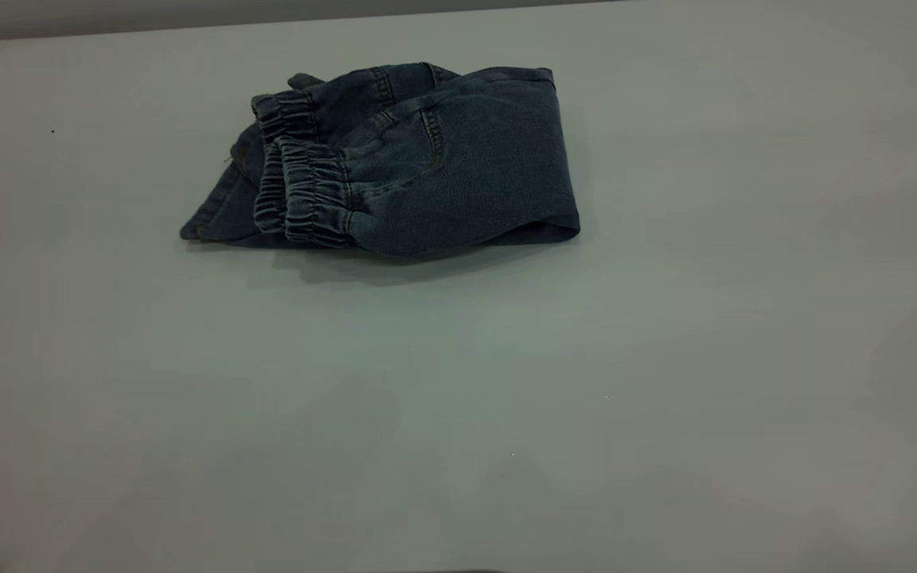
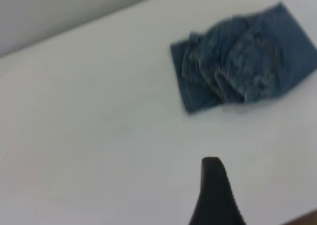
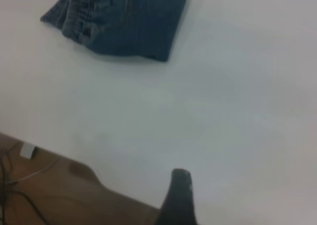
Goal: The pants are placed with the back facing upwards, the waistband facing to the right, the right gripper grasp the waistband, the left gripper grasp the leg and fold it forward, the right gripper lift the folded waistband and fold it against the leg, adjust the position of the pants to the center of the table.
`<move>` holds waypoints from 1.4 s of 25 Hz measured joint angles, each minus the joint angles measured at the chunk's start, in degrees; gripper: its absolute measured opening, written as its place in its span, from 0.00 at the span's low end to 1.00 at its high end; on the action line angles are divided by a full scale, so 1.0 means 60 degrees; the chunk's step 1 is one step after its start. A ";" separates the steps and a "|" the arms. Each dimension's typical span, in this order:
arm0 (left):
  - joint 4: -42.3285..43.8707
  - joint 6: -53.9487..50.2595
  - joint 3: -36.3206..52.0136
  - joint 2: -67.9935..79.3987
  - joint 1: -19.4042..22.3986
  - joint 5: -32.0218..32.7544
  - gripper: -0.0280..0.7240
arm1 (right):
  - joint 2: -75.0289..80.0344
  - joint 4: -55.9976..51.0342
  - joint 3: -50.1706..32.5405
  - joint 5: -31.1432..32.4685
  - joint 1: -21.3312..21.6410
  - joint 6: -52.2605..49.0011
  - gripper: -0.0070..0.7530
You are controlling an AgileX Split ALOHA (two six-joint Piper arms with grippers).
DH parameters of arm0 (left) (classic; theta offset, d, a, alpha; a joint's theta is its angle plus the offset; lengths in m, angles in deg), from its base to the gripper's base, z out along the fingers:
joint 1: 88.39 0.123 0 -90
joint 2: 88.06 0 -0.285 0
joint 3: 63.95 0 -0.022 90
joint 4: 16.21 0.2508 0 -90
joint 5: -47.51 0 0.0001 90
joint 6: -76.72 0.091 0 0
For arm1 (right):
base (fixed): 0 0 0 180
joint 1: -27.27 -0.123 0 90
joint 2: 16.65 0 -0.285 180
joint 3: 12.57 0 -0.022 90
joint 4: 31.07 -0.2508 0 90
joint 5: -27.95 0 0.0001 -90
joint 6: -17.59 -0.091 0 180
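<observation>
The blue denim pants [image 1: 427, 167] lie folded in a compact bundle on the white table [image 1: 458, 414], toward its far side and a little left of the middle. The gathered elastic waistband [image 1: 311, 191] is folded over on top and faces left, with a back pocket seam [image 1: 427, 151] beside it. A flat piece of leg [image 1: 212, 215] sticks out under it; no print shows. Neither gripper appears in the exterior view. My left gripper [image 2: 214, 195] hangs over bare table well away from the pants [image 2: 242, 61]. My right gripper [image 3: 179, 197] is near the table's edge, far from the pants [image 3: 129, 22].
A brown surface [image 3: 49, 195] with thin cables and a small white tag [image 3: 27, 149] borders the table in the right wrist view. A grey wall strip [image 1: 188, 12] runs behind the table's far edge. Bare tabletop surrounds the bundle on all sides.
</observation>
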 joint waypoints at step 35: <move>-0.1347 0.0168 0.5889 -0.4307 0.0000 -0.0048 0.64 | -0.5187 0.0551 -0.4780 -0.1261 0.0000 0.0938 0.77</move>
